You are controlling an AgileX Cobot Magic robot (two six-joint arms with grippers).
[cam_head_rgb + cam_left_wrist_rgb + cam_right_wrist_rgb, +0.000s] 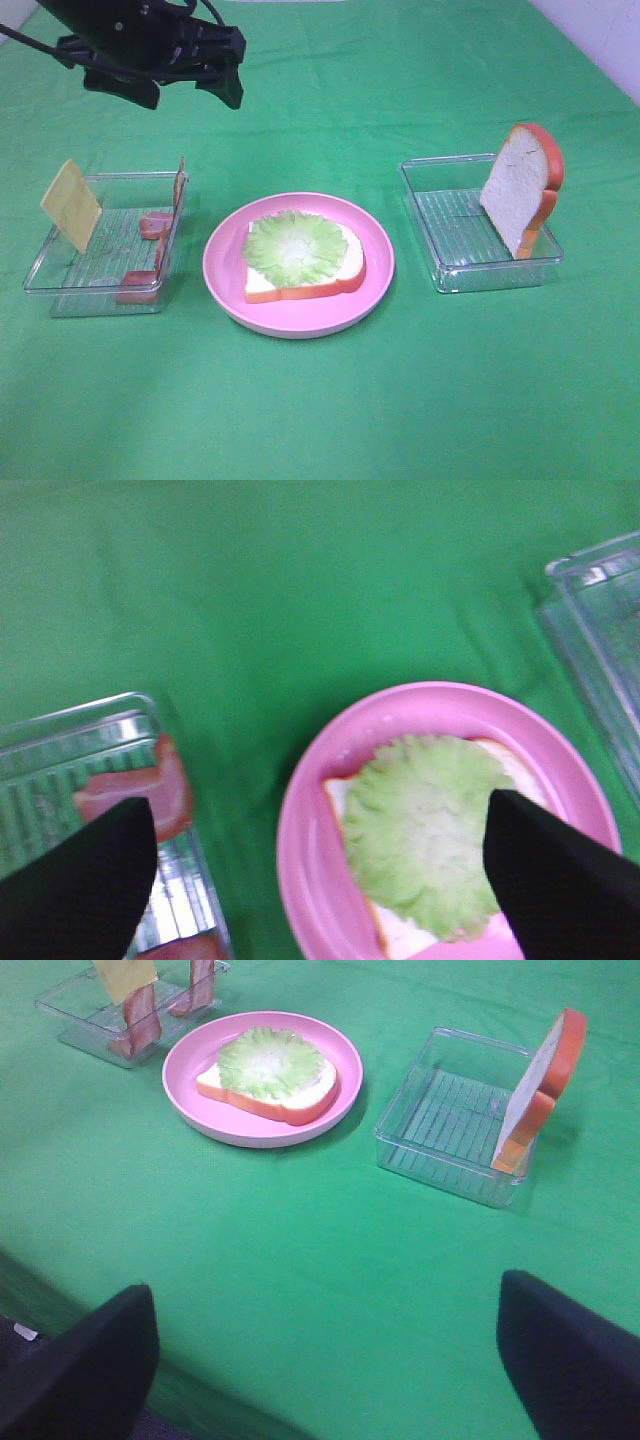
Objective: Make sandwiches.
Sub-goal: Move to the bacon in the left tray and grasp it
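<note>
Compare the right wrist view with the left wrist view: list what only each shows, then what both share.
Only the right wrist view: the cheese square, the standing bread slice, and the open right gripper. Only the left wrist view: the open left gripper. Both: the pink plate with the plated bread slice under lettuce, bacon in the left clear tray, part of the right clear tray, and the green cloth.
</note>
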